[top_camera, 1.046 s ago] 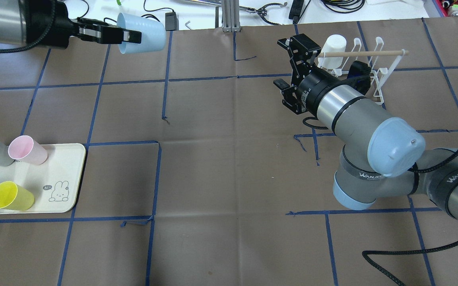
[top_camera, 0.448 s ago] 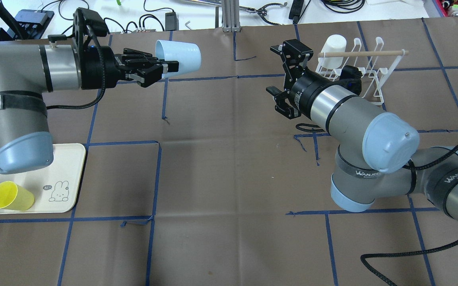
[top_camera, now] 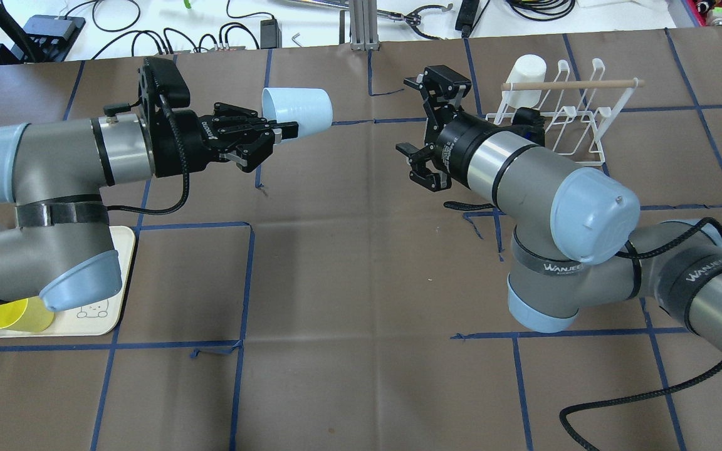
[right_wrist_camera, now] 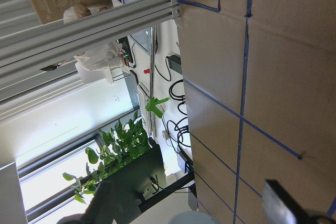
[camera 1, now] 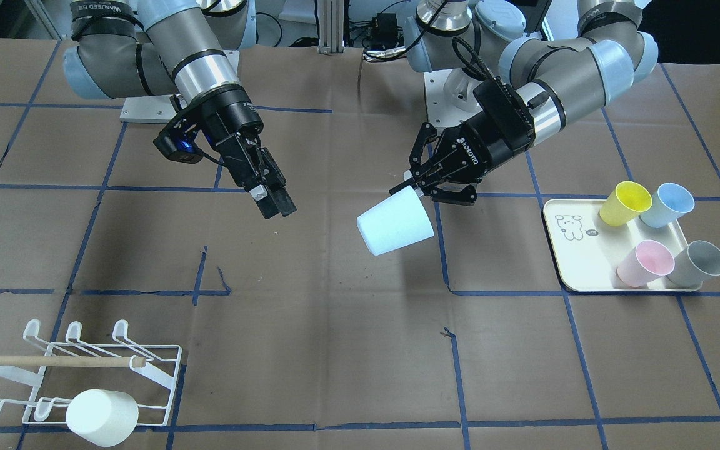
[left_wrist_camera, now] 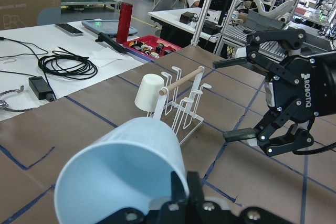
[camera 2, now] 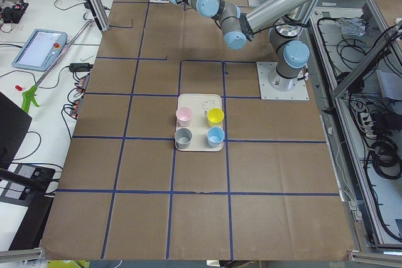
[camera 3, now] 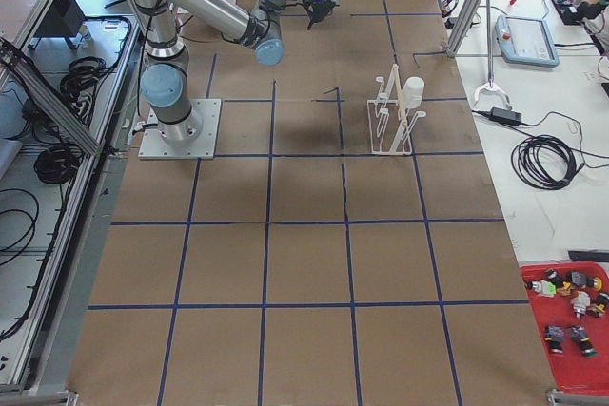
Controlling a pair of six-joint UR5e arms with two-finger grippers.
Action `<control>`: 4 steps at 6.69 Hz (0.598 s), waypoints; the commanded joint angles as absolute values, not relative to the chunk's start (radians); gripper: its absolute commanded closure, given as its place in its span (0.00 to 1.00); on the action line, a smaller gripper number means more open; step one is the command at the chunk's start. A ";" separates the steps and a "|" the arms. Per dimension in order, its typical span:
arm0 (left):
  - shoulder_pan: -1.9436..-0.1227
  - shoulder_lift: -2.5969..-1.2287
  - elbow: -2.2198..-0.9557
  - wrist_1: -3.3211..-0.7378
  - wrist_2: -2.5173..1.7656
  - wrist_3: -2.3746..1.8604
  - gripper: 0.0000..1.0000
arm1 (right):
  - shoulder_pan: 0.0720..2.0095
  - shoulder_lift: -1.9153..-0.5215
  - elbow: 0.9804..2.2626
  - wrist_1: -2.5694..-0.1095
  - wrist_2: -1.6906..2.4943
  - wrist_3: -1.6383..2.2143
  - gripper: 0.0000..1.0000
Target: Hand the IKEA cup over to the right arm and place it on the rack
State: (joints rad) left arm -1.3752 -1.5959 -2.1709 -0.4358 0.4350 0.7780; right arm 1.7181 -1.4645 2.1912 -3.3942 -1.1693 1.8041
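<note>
Brown-papered table (top_camera: 336, 282): left end effector (top_camera: 282, 128) pinches the rim of the pale blue plastic cup (top_camera: 301, 109), right end effector (top_camera: 402, 114) gapes empty nearer the white wire rack (top_camera: 580, 119). Looks light and slick; I'd grab mid-body.

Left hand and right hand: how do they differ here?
The left hand is shut on a pale blue cup; the right hand is open and empty. The right hand is close to the white rack; the left hand is not. Both are black, facing each other.

A robotics lab: a brown paper-covered worktop (top_camera: 361, 282) gridded with blue tape, a grey teach pendant (camera 2: 39, 48) and coiled black cables (camera 3: 544, 157) beside it, an aluminium frame post (camera 3: 472, 2) at its edge.
</note>
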 commanded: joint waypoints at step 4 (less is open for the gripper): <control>-1.420 -1.652 -2.261 -0.066 0.440 0.545 0.94 | 1.808 -1.460 2.181 -3.372 -1.180 1.850 0.04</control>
